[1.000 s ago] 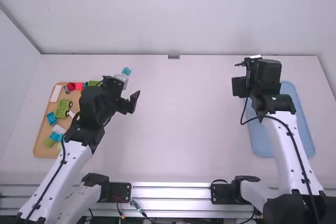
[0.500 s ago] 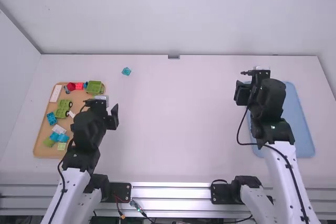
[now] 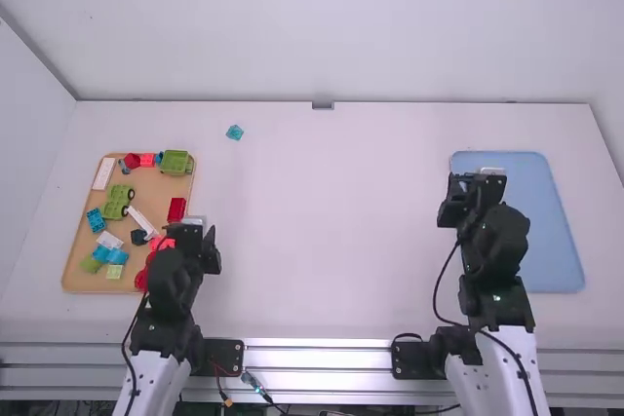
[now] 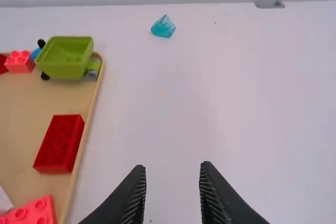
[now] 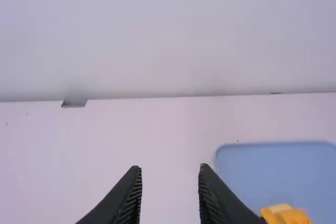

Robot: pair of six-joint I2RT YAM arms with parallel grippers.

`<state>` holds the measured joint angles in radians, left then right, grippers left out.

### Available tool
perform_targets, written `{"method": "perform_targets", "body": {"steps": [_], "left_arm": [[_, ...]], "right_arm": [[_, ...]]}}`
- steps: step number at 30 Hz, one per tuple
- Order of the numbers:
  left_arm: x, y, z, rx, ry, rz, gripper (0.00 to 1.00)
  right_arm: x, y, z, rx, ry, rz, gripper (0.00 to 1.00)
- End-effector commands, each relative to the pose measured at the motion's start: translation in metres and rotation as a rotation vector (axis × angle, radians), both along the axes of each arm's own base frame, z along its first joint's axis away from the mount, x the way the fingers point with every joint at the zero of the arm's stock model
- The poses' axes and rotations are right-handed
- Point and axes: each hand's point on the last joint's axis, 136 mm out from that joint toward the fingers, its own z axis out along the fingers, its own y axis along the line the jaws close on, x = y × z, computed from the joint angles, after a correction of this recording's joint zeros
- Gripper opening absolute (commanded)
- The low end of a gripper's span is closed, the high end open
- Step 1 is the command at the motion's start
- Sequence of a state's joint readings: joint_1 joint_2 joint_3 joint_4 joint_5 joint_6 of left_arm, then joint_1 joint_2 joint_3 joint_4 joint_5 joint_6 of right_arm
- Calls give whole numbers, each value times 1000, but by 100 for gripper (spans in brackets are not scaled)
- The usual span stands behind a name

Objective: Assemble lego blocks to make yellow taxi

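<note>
In the high view my left gripper [image 3: 199,241] is by the right edge of the tan tray [image 3: 74,265], which holds loose blocks. My left gripper [image 4: 172,167] stands open in its wrist view, nothing between its fingers. A red block [image 4: 59,144] and a green wheeled piece [image 4: 65,57] lie on that tray. My right gripper [image 3: 473,198] is over the left part of the blue tray [image 3: 565,260]. From its wrist, the right gripper [image 5: 169,169] is open and empty; yellow-orange blocks [image 5: 286,214] sit on the blue tray, partly cut off by the view's edge.
A small teal block [image 3: 235,132] lies alone on the white table [image 3: 331,231], behind and right of the tan tray. Walls stand along the table's back and sides. A small grey bracket [image 3: 323,105] is at the middle of the back edge.
Both arms have drawn back toward their bases, the left gripper also shifting left. More blocks on the tan tray and more of the blue tray are uncovered.
</note>
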<state>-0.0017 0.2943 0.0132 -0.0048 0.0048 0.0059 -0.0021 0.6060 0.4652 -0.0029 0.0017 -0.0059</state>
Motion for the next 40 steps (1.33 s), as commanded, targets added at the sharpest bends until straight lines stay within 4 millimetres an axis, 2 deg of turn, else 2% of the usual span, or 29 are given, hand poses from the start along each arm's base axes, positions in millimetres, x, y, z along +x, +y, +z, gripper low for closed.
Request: {"method": "perform_targets", "body": {"steps": [1, 12, 16, 19, 25, 40], "left_arm": [[0, 1, 6, -4, -41, 8, 21], [1, 1, 43, -4, -204, 8, 5], [0, 1, 54, -5, -251, 8, 0], [-1, 1, 60, -5, -281, 8, 0], [-1, 1, 62, -5, -286, 8, 0], [-1, 1, 62, -5, -286, 8, 0]], "right_arm": [[-8, 1, -13, 6, 0, 2, 22], [-32, 1, -65, 6, 0, 2, 1], [-38, 1, -83, 6, 0, 2, 0], [-41, 1, -94, 6, 0, 2, 0], [-44, 1, -112, 6, 0, 2, 0], [-47, 1, -81, 6, -144, 3, 0]]}}
